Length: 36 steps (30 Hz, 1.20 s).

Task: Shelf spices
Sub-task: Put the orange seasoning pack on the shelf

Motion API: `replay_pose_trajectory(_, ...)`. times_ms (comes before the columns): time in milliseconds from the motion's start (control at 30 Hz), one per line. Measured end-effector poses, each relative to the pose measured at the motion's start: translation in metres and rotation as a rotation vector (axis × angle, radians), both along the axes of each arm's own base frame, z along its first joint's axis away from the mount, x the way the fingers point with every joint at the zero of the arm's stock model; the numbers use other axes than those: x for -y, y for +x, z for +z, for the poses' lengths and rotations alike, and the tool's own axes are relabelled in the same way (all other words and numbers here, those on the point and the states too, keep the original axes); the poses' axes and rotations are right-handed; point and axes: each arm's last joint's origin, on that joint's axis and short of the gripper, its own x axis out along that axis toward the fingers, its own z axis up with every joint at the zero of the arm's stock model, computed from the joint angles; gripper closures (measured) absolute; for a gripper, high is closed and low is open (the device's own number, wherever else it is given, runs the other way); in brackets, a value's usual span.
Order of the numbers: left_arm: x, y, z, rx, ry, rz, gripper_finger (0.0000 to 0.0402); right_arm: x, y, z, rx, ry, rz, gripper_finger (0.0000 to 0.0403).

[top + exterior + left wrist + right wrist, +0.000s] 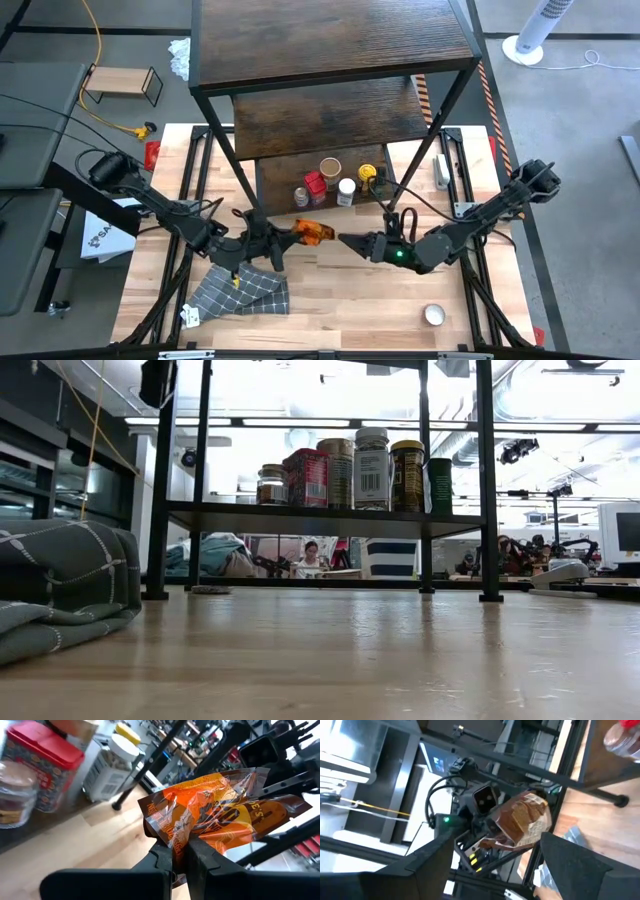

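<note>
**Orange packet mid-air between the two arms, jars already on the bottom board**

Light wooden table (340, 310) in a busy workshop, with the big dark-wood shelf (330, 45) standing over the back half. Grey checked cloth (245, 290) bunched near the front left, and a small round tin (433, 315) sitting alone front right, well apart from everything.

Most of the spices (335, 182) are lined up on the lowest tier: red-lidded tub, tan lid, white lid, yellow lid, all close together.

The left gripper (285, 240) is clamped shut on a crinkly orange-and-brown packet (313, 232), pinching it at one edge, held above the table just in front of the shelf. The right gripper (352, 245) faces it from the other side with its jaws spread wide, empty, just beside the packet's free end but not touching as far as I can tell.

My guess is a handover. If so, the right one should take a flat stretch of the packet rather than the flimsy corner, and the left shouldn't let go until that grip is firm. Foil bags slip and crumple easily. Then there's room on the board beside the jars.
</note>
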Motion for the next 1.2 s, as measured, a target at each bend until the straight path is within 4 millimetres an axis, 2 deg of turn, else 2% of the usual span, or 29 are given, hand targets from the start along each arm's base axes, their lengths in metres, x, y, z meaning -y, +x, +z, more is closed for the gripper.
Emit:
replay_pose_trajectory(300, -0.002, 0.021, -0.012, -0.05, -0.02, -0.033, 0.0387, 0.001, 0.001, -0.005, -0.044, 0.005, 0.024, 0.0129)
replay_pose_trajectory(533, -0.001, 0.037, -0.002, -0.071, 0.039, -0.07, 0.0387, 0.003, 0.002, -0.01, -0.088, 0.03, 0.058, 0.0156)
replay_pose_trajectory(900, -0.009, 0.014, 0.018, -0.119, 0.094, -0.049, 0.0389, -0.008, -0.005, -0.003, -0.061, -0.001, 0.175, 0.0163)
replay_pose_trajectory(1200, -0.013, 0.013, 0.021, -0.159, 0.159, -0.153, 0.0389, -0.007, -0.007, -0.009, -0.1, 0.025, 0.101, 0.0163)
